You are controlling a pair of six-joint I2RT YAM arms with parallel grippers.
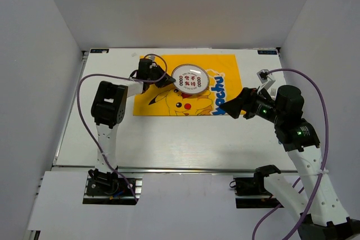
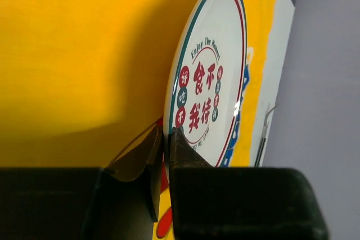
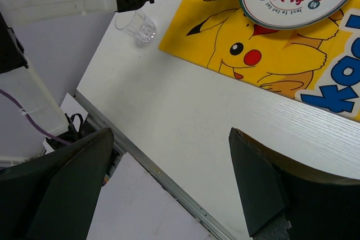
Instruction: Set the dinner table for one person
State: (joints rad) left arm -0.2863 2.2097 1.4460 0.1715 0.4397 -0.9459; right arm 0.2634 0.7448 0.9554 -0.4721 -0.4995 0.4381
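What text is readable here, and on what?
"Enjoy The Moment": arched across the plate, left wrist view.
"食不我待": large red characters at the plate's centre.
"好吃不": in the small round dots on the plate's left, left wrist view.
Characters in the small round dots on the right and the line under the centre of the plate: too small to read.
Blue letters on the yellow Pikachu mat: partly hidden, seemingly "…achu".

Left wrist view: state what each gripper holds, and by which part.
The left gripper pinches the plate by its rim, one finger on each face. The right gripper is open, holding nothing.
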